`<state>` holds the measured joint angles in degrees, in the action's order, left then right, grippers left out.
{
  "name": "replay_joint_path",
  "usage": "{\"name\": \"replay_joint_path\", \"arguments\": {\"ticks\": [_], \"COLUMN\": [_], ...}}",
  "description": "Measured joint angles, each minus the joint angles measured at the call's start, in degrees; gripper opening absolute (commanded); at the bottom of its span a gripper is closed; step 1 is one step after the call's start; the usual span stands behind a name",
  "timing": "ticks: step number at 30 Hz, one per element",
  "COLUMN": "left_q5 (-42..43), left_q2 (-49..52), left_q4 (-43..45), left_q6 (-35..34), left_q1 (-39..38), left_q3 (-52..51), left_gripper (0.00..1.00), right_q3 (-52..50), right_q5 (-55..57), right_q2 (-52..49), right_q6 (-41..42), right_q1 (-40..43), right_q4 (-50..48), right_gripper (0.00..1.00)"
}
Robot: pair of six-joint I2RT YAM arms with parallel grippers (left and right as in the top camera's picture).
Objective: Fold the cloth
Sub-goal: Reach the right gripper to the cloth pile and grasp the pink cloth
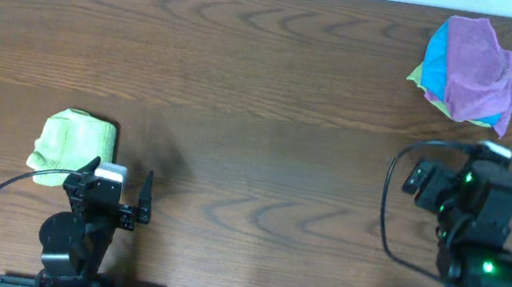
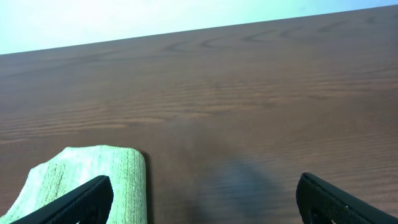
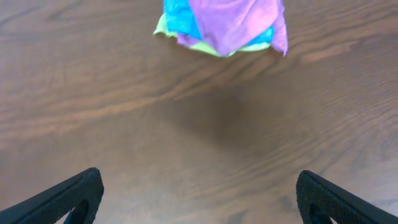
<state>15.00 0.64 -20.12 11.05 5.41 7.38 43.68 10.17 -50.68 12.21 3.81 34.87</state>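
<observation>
My right hand (image 3: 199, 180) is released, both fingers spread wide with only bare desk (image 1: 264, 85) showing between them. It holds nothing and touches nothing. Just ahead of it, at the far right of the desk, sits the cloth (image 1: 480, 64): the magenta-purple one, bunched and draped over the top of a small heap. Under it I can see a bright blue cloth (image 1: 437, 63), and a sliver of lime-green edge (image 3: 217, 51) peeks out at the bottom. The magenta cloth is crumpled, with one corner showing at its lower right, and I cannot make out its tag from here.

My left hand (image 2: 204, 186) is likewise open and empty at the near left of the desk. A lime-green folded cloth (image 1: 72, 144) lies just beside its left finger, and I cannot tell whether they touch. It is well apart from the heap.

By my reading, the fold has not started. The cloth is not yet grasped, lifted off the pile, or spread flat. What is left is all of it: take the cloth off the heap, lay it out on open desk, find two corners, and bring one edge over to the other.
</observation>
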Motion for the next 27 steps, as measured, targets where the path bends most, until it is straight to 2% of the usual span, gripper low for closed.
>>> {"name": "replay_joint_path", "arguments": {"ticks": [11, 27], "left_q5": [0.00, 0.00], "left_q2": [-0.07, -0.07], "left_q4": [-0.02, 0.00], "left_q6": [0.00, 0.00], "left_q1": [0.00, 0.00], "left_q3": [-0.02, -0.02], "left_gripper": [0.95, 0.95], "right_q3": [15.63, 44.48], "right_q5": [-1.57, -4.70], "right_q2": [-18.73, -48.15], "right_q6": [0.26, -2.62], "right_q1": [6.60, 10.01], "right_q4": [-2.05, 2.51], "right_gripper": [0.99, 0.99]}}
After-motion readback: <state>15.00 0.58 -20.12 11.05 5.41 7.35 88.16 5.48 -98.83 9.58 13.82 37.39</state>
